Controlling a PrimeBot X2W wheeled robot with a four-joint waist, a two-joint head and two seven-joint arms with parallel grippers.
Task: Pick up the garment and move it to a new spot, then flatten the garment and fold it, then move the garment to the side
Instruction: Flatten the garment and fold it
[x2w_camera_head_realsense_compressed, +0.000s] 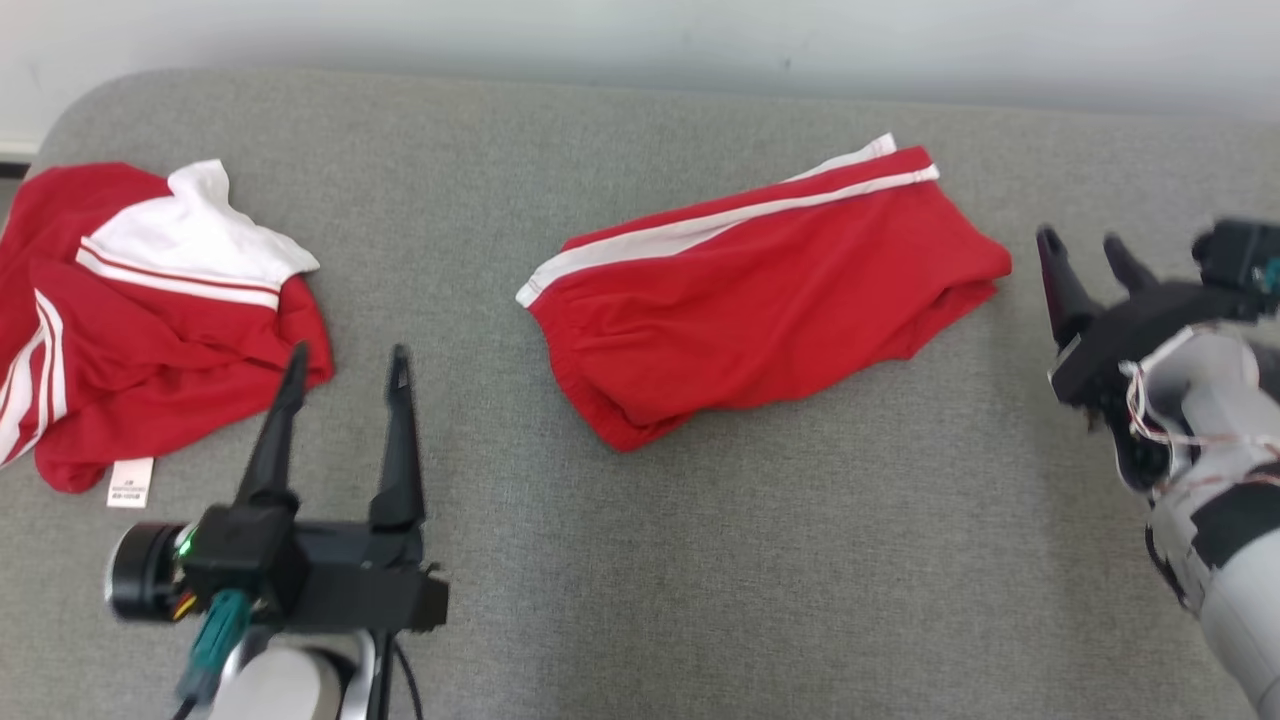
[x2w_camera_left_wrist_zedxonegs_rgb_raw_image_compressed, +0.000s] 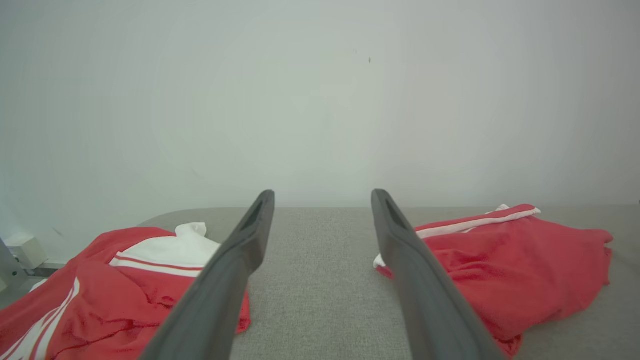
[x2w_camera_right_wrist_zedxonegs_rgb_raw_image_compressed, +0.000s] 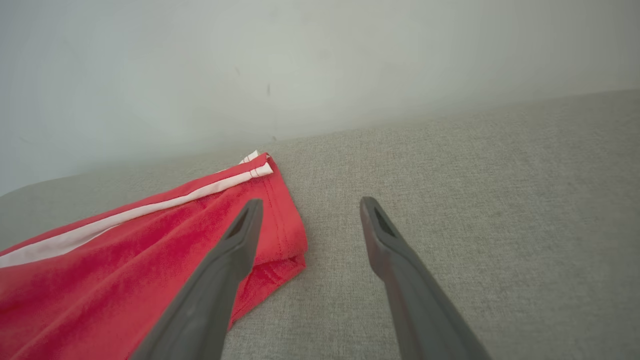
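- Bench: grey woven cover, rounded far-left corner, set against a pale wall.
- Garment: red shorts with white side stripes, folded, lying mid-bench.
- Second garment: red-and-white top, crumpled, at the bench's left end.
- Left gripper: over the near side between the two garments, fingers spread wide, empty.
- Right gripper: just right of the shorts, fingers apart, holding nothing.

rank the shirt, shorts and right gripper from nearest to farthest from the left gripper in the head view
1. shirt, just left of the left gripper
2. shorts, at centre, to its right
3. right gripper, at the far right
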